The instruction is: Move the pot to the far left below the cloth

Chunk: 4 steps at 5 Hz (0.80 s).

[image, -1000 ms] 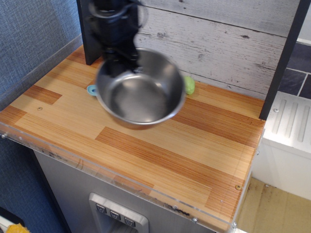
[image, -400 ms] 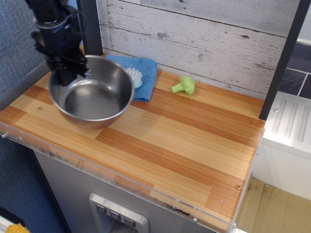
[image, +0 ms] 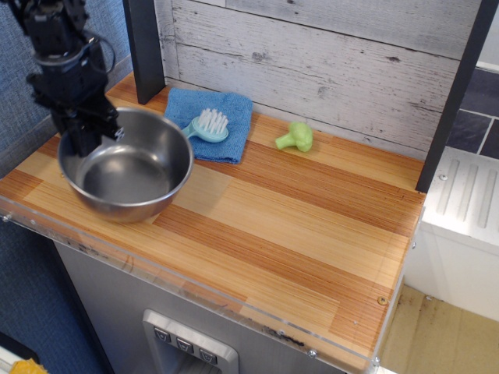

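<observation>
Only one view is given, looking down on the wooden surface [image: 312, 234] from its front edge.

A second ago the pot [image: 126, 165] hung in mid-air near the back edge, around the middle, hiding the cloth [image: 226, 117] entirely. A little later it had swung leftward and dropped lower, still covering the cloth's left part. Now it sits close to the front-left corner, just in front of and left of the cloth, most of which shows, with the light-blue brush [image: 206, 126] lying on it. The green toy [image: 295, 137] by the back edge has not moved.

The pincer [image: 82, 134] is clamped on the pot's rim at its left-back side, one finger inside the bowl and one outside. The pot's base looks level and appears to meet the wood, though from this angle I cannot tell for sure whether it rests there or hangs just above.

By my judgement the carry is nearly finished: the pot is already at the far left, on the near side of the cloth, as the task asks. What remains is probably settling it fully, letting go of the rim and lifting clear without dragging the pot along.
</observation>
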Each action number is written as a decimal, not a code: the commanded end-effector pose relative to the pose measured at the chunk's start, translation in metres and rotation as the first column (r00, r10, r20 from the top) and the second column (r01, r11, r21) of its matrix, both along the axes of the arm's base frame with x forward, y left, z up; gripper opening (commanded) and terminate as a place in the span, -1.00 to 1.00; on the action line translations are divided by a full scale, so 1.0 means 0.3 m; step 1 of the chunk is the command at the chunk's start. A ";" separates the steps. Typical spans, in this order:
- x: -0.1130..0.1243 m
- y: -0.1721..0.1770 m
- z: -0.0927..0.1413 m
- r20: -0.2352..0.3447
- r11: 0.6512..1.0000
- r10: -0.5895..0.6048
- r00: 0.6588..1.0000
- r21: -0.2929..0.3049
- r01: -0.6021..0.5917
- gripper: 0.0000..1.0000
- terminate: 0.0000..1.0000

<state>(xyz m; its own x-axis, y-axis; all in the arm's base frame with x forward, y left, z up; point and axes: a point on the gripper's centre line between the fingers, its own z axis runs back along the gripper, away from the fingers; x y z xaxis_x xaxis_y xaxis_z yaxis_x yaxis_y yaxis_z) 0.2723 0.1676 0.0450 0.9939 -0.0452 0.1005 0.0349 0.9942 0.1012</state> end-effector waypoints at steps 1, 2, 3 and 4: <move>-0.022 0.078 0.016 0.021 0.998 0.058 0.998 0.010 -0.058 -1.00 -1.00; -0.012 0.103 0.015 0.019 0.997 0.077 0.997 0.014 -0.077 -1.00 -1.00; -0.032 0.116 0.008 -0.003 0.990 0.139 0.990 0.027 -0.139 1.00 -1.00; -0.039 0.110 0.009 -0.011 0.986 0.163 0.986 0.039 -0.163 1.00 -1.00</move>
